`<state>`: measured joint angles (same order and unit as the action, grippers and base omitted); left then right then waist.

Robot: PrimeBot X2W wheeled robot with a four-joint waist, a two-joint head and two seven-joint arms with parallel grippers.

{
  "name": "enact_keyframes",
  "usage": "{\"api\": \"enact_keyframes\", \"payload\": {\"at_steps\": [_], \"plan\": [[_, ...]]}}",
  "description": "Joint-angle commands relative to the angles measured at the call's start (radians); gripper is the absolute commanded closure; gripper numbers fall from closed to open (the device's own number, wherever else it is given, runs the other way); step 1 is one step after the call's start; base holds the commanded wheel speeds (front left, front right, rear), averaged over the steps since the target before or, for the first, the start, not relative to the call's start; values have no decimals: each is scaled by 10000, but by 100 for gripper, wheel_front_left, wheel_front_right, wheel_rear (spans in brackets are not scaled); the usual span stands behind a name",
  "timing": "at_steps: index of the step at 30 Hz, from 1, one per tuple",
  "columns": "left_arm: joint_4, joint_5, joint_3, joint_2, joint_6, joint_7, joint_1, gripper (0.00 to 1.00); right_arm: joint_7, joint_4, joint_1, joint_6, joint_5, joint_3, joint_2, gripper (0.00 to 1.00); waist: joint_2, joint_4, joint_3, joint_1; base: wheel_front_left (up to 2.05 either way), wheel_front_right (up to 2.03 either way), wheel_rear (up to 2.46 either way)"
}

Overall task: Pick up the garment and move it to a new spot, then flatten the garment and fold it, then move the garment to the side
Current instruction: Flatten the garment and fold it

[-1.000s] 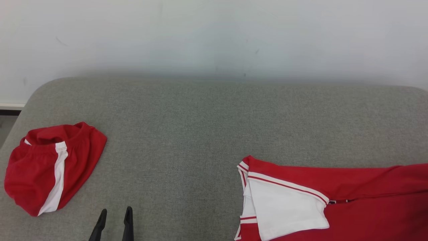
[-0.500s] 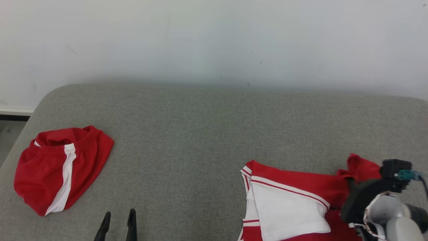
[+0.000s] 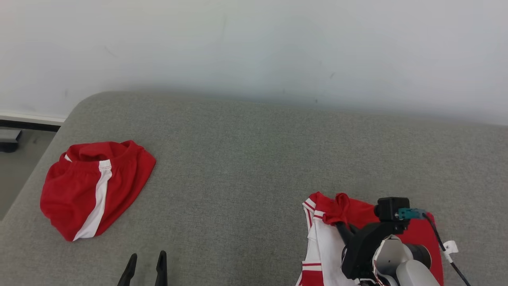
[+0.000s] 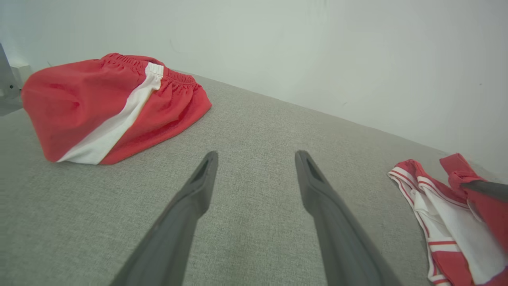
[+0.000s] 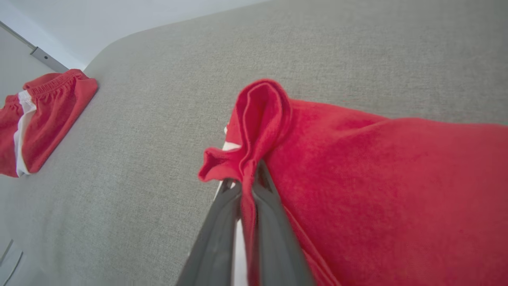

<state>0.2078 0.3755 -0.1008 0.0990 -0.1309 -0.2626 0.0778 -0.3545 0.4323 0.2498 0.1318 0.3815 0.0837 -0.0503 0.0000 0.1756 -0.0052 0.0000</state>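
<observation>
The garment (image 3: 420,234) is a red top with white panels and striped trim, lying at the near right of the grey cushion (image 3: 246,159). My right gripper (image 3: 340,224) is shut on a bunched red edge of it, held just above the white panel near the striped edge. In the right wrist view the gripper (image 5: 248,174) pinches that red fold, and the garment (image 5: 377,178) spreads away to the right. My left gripper (image 3: 145,256) is open over bare cushion at the near left, holding nothing. The left wrist view shows the gripper (image 4: 256,155) wide open, with the garment (image 4: 436,214) off to the right.
A second red garment with a white stripe, like shorts (image 3: 91,186), lies bunched at the cushion's left end, also in the wrist views (image 4: 99,103) (image 5: 39,115). A pale wall (image 3: 254,47) runs behind. The cushion's rounded left edge drops to the floor (image 3: 20,159).
The camera has shifted. My right gripper has come into view, carrying the garment's red edge leftward over the white panel, so the garment now lies much shorter. The left gripper stays open.
</observation>
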Motion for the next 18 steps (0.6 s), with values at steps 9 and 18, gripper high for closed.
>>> {"api": "enact_keyframes", "payload": {"at_steps": [9, 18], "plan": [[9, 122, 21, 62, 15, -27, 161, 0, 520, 901, 221, -16, 310, 412, 0, 0, 0, 247, -17, 0, 0, 0, 0], [-15, 118, 160, 47, 15, -27, 205, 0, 1044, -325, 305, -17, 664, 484, -25, 0, 0, 26, -89, 0, 0, 0, 0]]}}
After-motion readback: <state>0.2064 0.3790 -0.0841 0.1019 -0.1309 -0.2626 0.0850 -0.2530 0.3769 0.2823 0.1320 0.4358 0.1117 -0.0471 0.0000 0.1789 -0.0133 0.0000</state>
